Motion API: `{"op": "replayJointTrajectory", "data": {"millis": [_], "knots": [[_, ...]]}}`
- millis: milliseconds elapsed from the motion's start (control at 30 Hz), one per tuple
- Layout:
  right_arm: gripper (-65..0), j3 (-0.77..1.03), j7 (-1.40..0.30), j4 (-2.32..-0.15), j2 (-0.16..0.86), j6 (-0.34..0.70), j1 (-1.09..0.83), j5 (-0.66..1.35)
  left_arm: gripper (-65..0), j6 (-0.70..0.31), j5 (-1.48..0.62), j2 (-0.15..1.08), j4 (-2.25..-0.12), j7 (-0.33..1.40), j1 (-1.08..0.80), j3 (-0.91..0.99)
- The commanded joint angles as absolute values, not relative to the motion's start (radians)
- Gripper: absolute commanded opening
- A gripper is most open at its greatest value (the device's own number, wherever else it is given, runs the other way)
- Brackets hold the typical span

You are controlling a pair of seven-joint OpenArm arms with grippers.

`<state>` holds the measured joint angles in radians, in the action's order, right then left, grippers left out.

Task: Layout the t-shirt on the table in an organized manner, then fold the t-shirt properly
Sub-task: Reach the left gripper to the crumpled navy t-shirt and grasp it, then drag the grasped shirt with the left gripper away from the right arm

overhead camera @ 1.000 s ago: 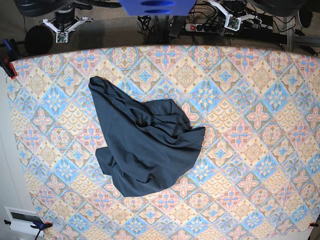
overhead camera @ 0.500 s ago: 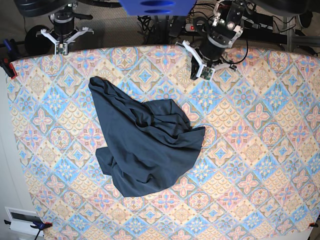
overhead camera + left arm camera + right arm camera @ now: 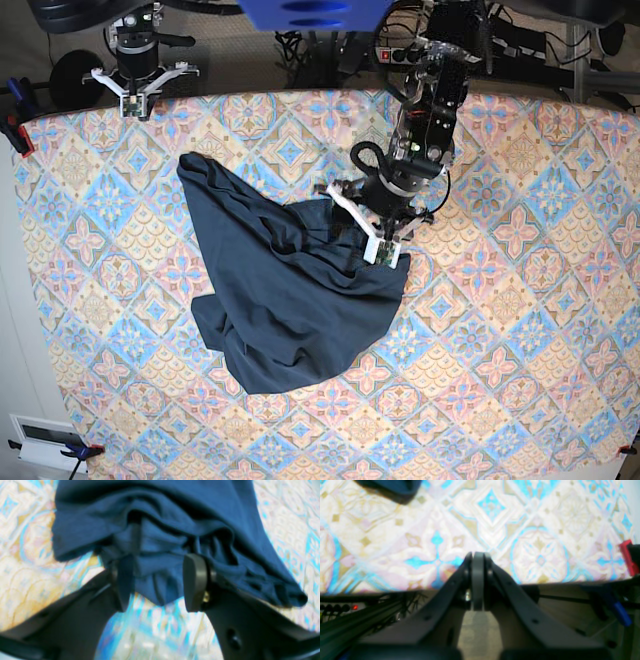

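Laying-out is barely begun: the t-shirt (image 3: 285,290) lies crumpled mid-table (image 3: 520,330). Left gripper (image 3: 157,585) is over its bunched edge, jaws spread; right gripper (image 3: 478,580), beyond the shirt, is pressed together.

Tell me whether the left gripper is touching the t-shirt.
Cannot tell. In the left wrist view the left gripper stands open over a bunched fold of the t-shirt, but blur hides any contact or gap.

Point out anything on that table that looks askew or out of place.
The t-shirt is the odd thing: it lies crumpled in an uneven heap left of the table's centre, bunched into folds, not spread flat. The left gripper stands open over its bunched edge; the right gripper is shut at the table's far edge. Nothing looks damaged.
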<state>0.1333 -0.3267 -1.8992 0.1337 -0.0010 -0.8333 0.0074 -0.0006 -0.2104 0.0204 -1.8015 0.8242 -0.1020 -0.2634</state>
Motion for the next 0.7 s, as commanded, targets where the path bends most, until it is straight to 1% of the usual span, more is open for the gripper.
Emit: {"op": "replayJointTrajectory", "data": {"millis": [0, 167, 300, 467, 500, 567, 600, 633, 667], "knots": [[-65.0, 0.137, -0.305, -1.917, 0.142, -0.004, -0.842, 0.007, -32.1, -0.004, -0.222, 0.001, -1.781, 0.803, -0.058, -0.265], [-65.0, 0.136, -0.305, -1.917, 0.137, -0.004, -0.842, 0.007, -32.1, -0.004, -0.308, -0.031, -1.616, 0.802, 0.071, -0.255], [-65.0, 0.137, -0.305, -1.919, 0.137, -0.004, -0.842, 0.007, -32.1, -0.004, -0.329, -0.068, -1.478, 0.802, 0.147, -0.255], [-65.0, 0.137, -0.305, -1.919, 0.136, -0.004, -0.834, 0.007, -32.7, -0.004, -0.331, -0.099, -1.434, 0.8, 0.168, -0.255], [-65.0, 0.137, -0.305, -1.919, 0.136, -0.004, -0.829, 0.007, -34.4, -0.004, -0.331, -0.101, -1.434, 0.8, 0.168, -0.255], [-65.0, 0.137, -0.305, -1.919, 0.136, -0.004, -0.828, 0.007, -43.5, -0.005, -0.332, -0.102, -1.434, 0.8, 0.168, -0.255], [-65.0, 0.137, -0.305, -1.919, 0.136, -0.004, -0.828, 0.007, -50.2, -0.005, -0.332, -0.102, -1.434, 0.8, 0.166, -0.255], [-65.0, 0.137, -0.306, -1.919, 0.136, -0.004, -0.825, 0.007, -58.7, -0.005, -0.334, -0.102, -1.435, 0.8, 0.165, -0.255], [-65.0, 0.137, -0.306, -1.919, 0.136, -0.004, -0.817, 0.007, -65.0, -0.005, -0.334, -0.096, -1.438, 0.8, 0.163, -0.249]]}}
